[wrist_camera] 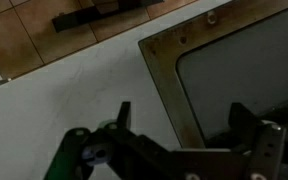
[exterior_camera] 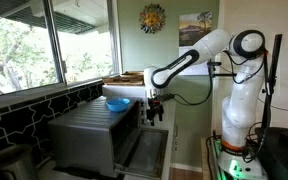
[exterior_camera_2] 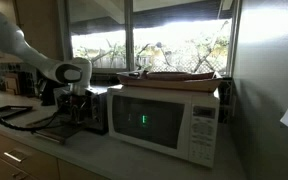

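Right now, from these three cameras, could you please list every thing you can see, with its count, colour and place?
metal oven: one, silver, at the front of an exterior view, next to the gripper
bowl: one, blue, on top of the metal oven
microwave: one, white, on the counter under the window
tray: one, brown, flat on top of the microwave
sun ornament: one, yellow, high on the wall
picture: one, mixed colours, on the wall beside the sun ornament
window: one, bright, behind the microwave
counter: one, white, under the gripper
arm: one, white, reaching toward the metal oven
gripper: one, black, open, empty, above the counter
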Controlling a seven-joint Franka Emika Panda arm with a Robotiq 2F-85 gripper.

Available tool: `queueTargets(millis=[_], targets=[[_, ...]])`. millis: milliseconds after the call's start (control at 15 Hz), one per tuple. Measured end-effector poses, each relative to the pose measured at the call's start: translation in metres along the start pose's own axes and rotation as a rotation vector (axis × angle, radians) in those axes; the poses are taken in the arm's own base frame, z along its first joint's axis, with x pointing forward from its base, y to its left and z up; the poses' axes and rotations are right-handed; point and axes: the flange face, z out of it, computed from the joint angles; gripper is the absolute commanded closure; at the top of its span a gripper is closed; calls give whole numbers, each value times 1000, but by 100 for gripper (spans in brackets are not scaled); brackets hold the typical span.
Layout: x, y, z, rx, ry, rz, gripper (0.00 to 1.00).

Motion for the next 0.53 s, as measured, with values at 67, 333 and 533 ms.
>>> queueTargets(millis=[67,333,533], targets=[[0,0,0,0,0,0,0],[0,0,0,0,0,0,0],[0,-3,-14,28,25,-7,0]])
